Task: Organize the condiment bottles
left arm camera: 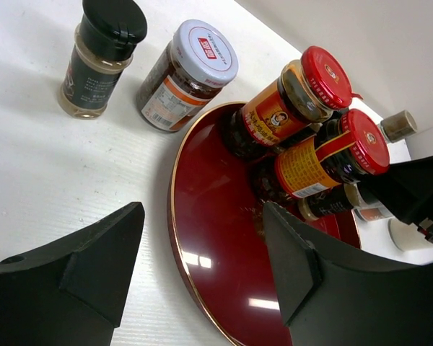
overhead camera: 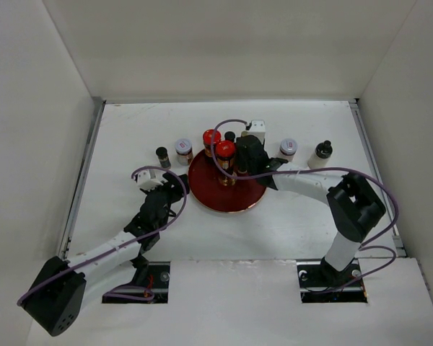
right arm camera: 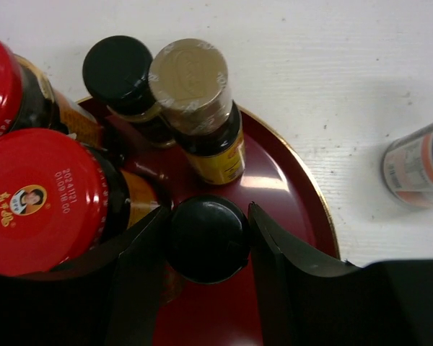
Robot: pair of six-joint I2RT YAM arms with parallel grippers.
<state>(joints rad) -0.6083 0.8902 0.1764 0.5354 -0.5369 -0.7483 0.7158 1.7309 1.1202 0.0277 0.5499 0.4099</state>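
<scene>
The round dark-red tray (overhead camera: 231, 198) holds two red-capped jars (overhead camera: 212, 137) (overhead camera: 225, 150), a slim amber bottle (right arm camera: 202, 122) and a small black-capped bottle (right arm camera: 117, 68). My right gripper (right arm camera: 206, 241) stands over the tray with its jaws closed against the cap of another black-capped bottle (right arm camera: 206, 238) that stands on the tray (right arm camera: 296, 187). My left gripper (left arm camera: 202, 216) is open and empty, and it is above the table just left of the tray's rim (left arm camera: 175, 216). A black-capped bottle (left arm camera: 101, 58) and a white-lidded jar (left arm camera: 191, 72) stand on the table left of the tray.
A second white-lidded jar (overhead camera: 288, 148) and a white-bodied bottle with a black cap (overhead camera: 322, 153) stand on the table right of the tray. White walls close in the table on the left, right and back.
</scene>
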